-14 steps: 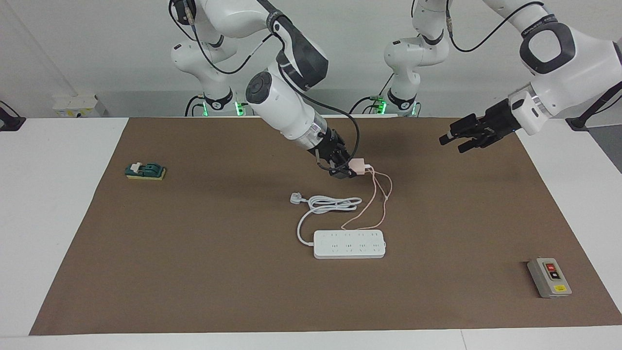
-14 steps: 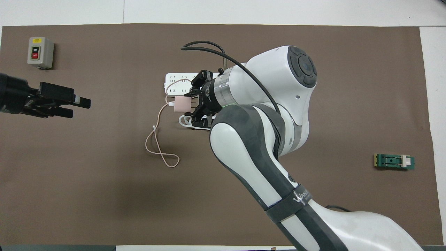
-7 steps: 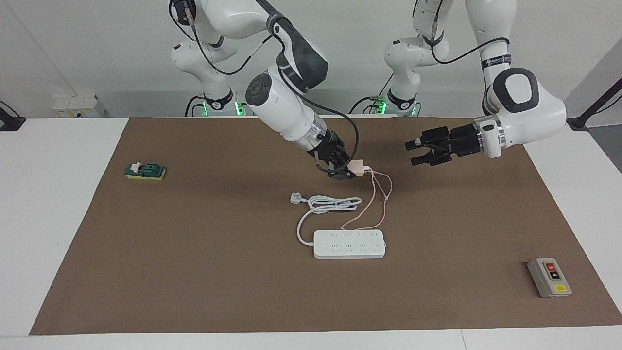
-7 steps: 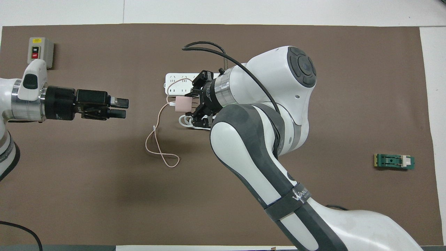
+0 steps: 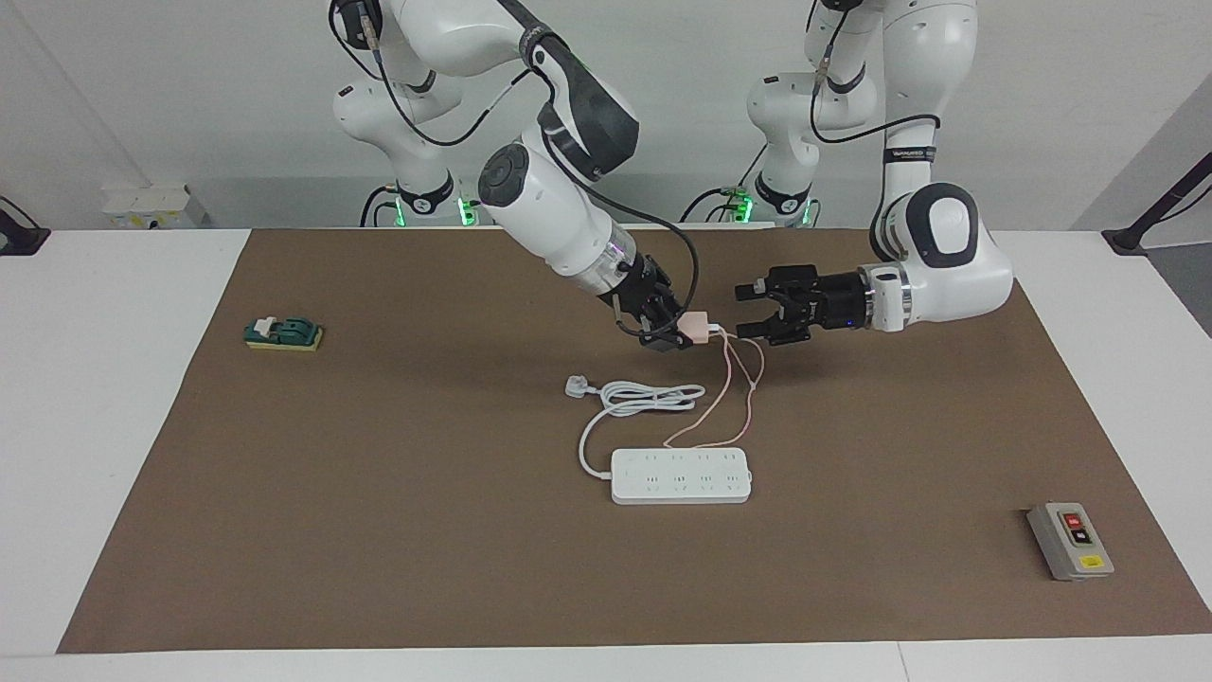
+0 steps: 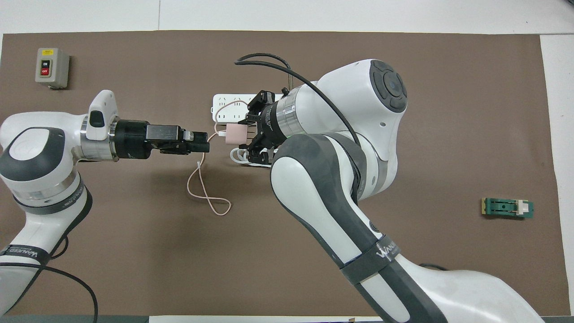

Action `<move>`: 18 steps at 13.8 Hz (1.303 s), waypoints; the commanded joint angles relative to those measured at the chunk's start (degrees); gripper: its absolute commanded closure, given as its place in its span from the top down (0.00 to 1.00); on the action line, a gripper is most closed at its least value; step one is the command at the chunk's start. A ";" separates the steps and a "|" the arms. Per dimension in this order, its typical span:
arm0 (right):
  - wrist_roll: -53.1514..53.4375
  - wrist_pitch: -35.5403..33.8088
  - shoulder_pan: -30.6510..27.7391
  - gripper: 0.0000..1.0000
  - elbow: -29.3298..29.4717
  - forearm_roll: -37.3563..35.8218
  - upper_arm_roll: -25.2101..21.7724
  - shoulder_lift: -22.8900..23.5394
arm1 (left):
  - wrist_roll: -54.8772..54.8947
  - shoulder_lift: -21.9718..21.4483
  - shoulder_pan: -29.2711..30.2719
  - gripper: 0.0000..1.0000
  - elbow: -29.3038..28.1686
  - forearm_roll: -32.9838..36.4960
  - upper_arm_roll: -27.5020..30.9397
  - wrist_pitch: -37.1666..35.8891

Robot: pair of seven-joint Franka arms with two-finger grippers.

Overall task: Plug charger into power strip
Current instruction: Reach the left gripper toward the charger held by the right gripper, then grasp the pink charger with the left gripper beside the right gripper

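**Charger held aloft between two hands**

Facing view: the charger (image 5: 698, 327) is clamped in the right hand (image 5: 674, 335) above the mat (image 5: 379, 493), over the coiled cord (image 5: 644, 396) of the strip (image 5: 681, 475). Its pink cable (image 5: 734, 398) hangs down to the mat. The left hand (image 5: 745, 310) is held just beside the charger, fingers apart.

Overhead view: the strip (image 6: 224, 102) is partly covered by the right arm. The charger (image 6: 235, 133) is seen between both hands, the left hand (image 6: 207, 142) apart from it. A grey box (image 6: 52, 67) and a green object (image 6: 507, 207) lie at the mat's ends.
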 commanded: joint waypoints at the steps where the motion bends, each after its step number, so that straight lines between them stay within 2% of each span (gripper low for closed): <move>1: -0.89 1.31 -0.37 0.00 -0.81 -0.44 0.29 -0.34 | 1.21 0.47 -2.10 1.00 -0.95 -5.09 0.65 -0.35; 4: -0.89 1.31 -0.37 0.00 -0.81 -0.44 0.29 -0.34 | 1.21 0.91 -3.77 1.00 -1.39 -8.01 0.65 -0.62; 9: -0.89 1.31 -0.37 0.00 -0.81 -0.35 0.29 -0.34 | 1.21 0.74 -5.35 0.98 -2.09 -8.63 0.65 -0.09; 11: -0.89 1.31 -0.20 0.00 -0.81 -0.44 0.29 -0.34 | 1.12 0.74 -5.36 0.82 -2.09 -8.63 0.65 -0.53; 15: -0.80 1.31 -0.11 0.00 -0.81 -0.44 0.29 -0.34 | 1.03 0.74 -4.92 0.37 -1.92 -8.63 0.74 -0.62; 17: -0.80 1.31 -0.11 0.00 -0.81 -0.44 0.29 -0.34 | 1.03 0.83 -4.92 0.27 -1.83 -8.63 0.74 -0.10; 18: -0.80 1.31 -0.11 0.00 -0.81 -0.44 0.29 -0.34 | 1.03 0.91 -4.83 0.24 -1.57 -8.80 0.74 0.08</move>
